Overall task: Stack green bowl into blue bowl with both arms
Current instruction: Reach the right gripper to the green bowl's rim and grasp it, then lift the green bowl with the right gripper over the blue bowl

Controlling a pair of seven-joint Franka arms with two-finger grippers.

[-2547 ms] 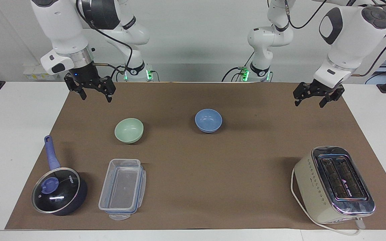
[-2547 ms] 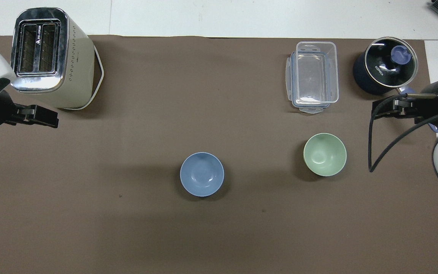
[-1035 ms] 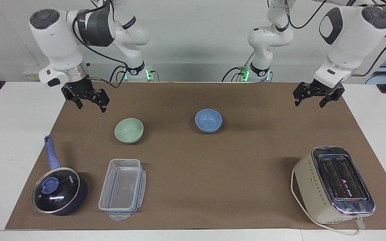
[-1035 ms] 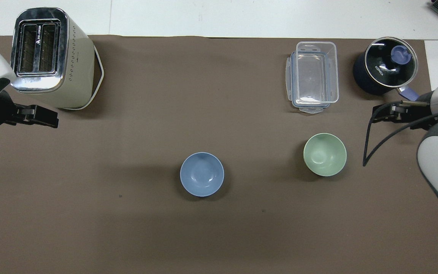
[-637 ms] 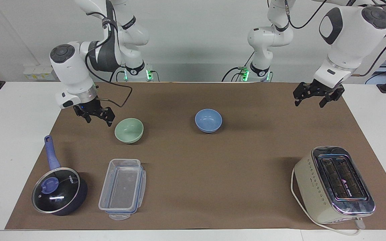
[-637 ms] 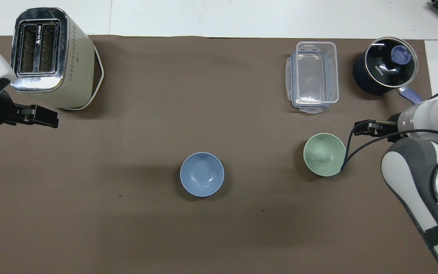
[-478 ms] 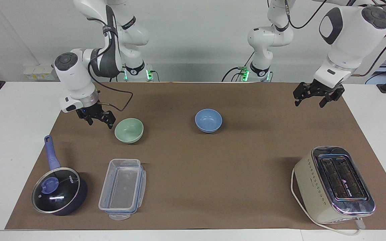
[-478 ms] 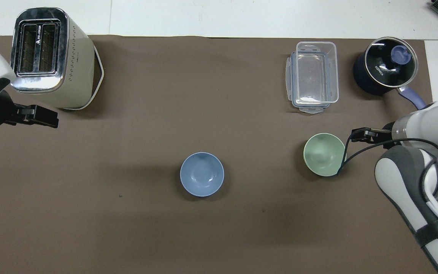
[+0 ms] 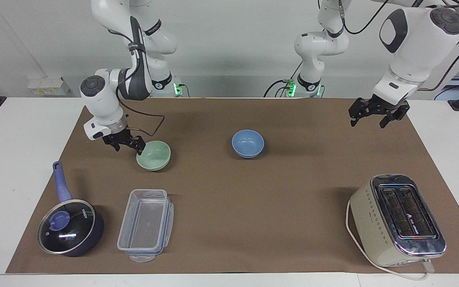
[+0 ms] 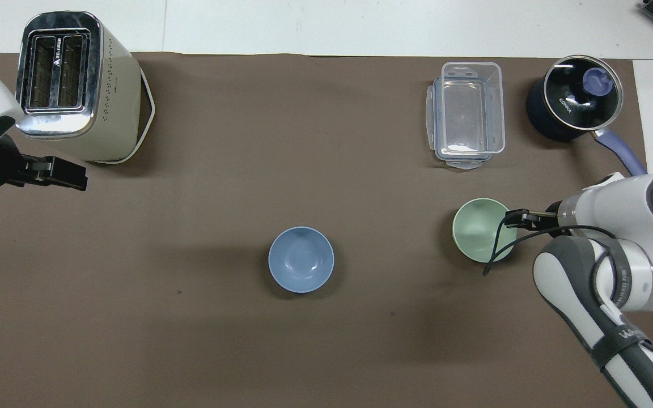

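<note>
I have the right tool [image 9: 128,146] spread open at the rim of the green bowl [image 9: 153,155], ready to pinch it, the blue bowl [image 9: 248,143] well apart mid-desk, while the left tool [image 9: 375,115] waits open.

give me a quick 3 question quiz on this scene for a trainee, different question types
1. True or false: the green bowl already sits inside the blue bowl.
2. Multiple choice: the right end effector is at A) the toaster, B) the green bowl's rim, C) the saucepan.
3. Fill in: the clear plastic container lies between the green bowl and the table edge farthest from the robots, beside the ____.

Key: 1. False, both rest apart on the brown mat. 2. B. 3. saucepan. The left end effector waits, open, in the air at its own end of the mat.
</note>
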